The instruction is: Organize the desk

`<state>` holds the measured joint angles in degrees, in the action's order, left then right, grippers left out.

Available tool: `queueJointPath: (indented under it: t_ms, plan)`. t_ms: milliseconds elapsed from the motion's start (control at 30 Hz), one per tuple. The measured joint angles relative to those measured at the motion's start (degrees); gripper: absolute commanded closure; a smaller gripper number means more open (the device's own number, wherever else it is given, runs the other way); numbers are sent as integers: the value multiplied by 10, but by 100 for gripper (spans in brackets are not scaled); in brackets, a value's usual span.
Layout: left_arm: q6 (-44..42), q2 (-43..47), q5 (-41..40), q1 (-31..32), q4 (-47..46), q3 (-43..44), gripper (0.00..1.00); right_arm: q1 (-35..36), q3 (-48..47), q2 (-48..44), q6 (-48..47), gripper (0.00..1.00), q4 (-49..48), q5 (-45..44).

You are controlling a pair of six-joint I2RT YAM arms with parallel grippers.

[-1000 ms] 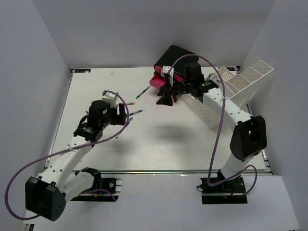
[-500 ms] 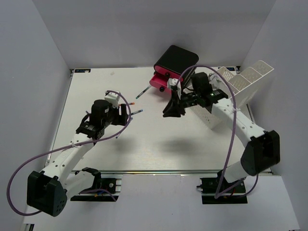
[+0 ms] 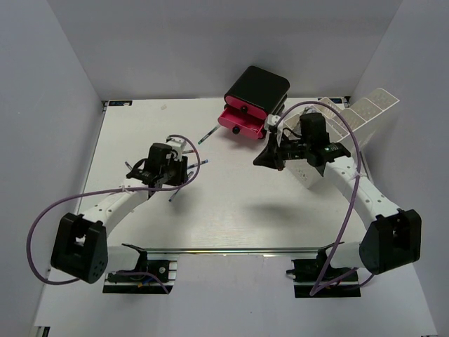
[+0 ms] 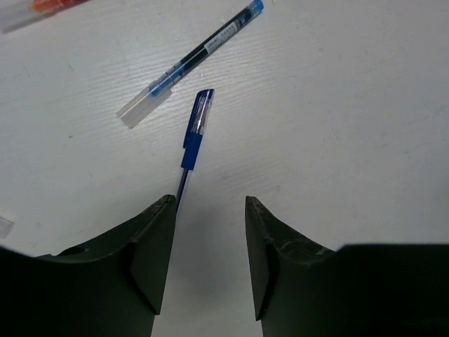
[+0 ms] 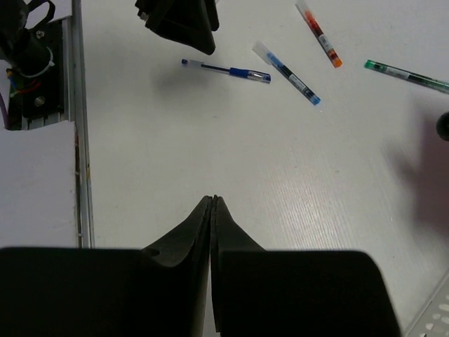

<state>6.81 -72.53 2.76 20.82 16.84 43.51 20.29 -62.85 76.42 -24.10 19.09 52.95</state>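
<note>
Empty, half-parted left gripper [image 4: 210,202] hung over a slim blue plastic pen [image 4: 193,140] beside one finger; closing now would meet only air. Right gripper [image 5: 212,200] closed, empty.

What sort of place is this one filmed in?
Probably a lab test cell: a white desk boxed in by bare grey walls, robot arms bolted at its rail, a few loose pens and a black-and-pink drawer unit set out.
</note>
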Motion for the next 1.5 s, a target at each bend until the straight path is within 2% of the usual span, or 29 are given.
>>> queueJointPath:
  t_ms: [167, 400, 667, 867, 1500]
  plan:
    - [12, -46, -14, 6, 19, 19, 39, -24, 0, 0, 2, 95, 0, 6]
    - [14, -126, -34, 9, 43, 72, 40, -45, 0, -3, 1, 94, 1, 13]
    - [17, -197, -57, 18, 77, 101, 49, -57, 0, -24, 1, 94, 1, 24]
    - [16, -230, -80, 38, 90, 136, 59, -64, 0, -24, 2, 94, 1, 30]
    - [5, -274, -161, 57, 114, 159, 63, -84, 0, -24, 2, 94, 1, 49]
